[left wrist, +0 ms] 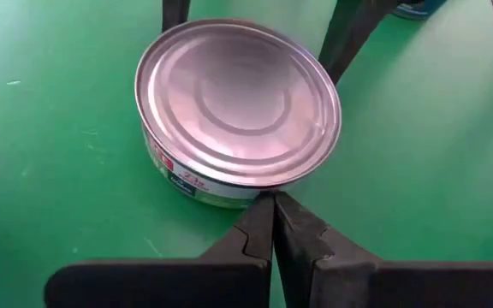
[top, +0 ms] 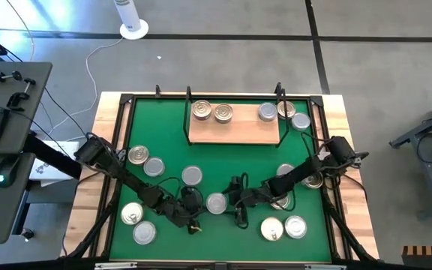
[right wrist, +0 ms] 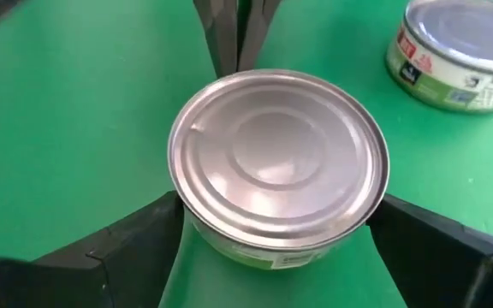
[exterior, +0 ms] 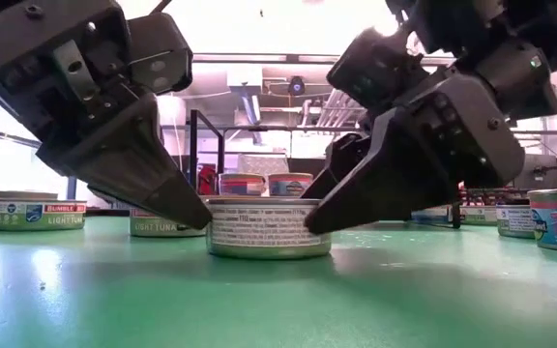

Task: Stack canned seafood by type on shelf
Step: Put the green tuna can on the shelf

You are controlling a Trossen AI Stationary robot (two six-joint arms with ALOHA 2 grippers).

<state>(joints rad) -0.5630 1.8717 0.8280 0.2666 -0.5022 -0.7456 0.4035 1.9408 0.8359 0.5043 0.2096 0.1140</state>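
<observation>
A silver-lidded tin [right wrist: 278,162] stood upright on the green mat [top: 223,157], near the front middle of the worktop [top: 355,217]. It sat between the two fingers [right wrist: 135,244] of the right end effector [top: 235,201], which were spread wide, one on each side of its wall. Whether the fingers touched the wall could not be told.

The left end effector [top: 193,217] had its fingers pressed together and empty. Their joined tips lay just beside the same tin on the side away from the right end effector, seemingly touching its lower wall.

In the low view both end effectors sloped down to the tin from opposite sides. In the high view each arm reached in from its own side edge of the worktop toward the front middle.

The tin was flat and round, with a plain silver-grey lid stamped with concentric rings and a printed paper label around its wall.

Other tins [top: 145,159] lay scattered over the mat. The shelf [top: 235,129] stood at the back of the mat with three tins [top: 201,111] on it and two more just beside its right end.
</observation>
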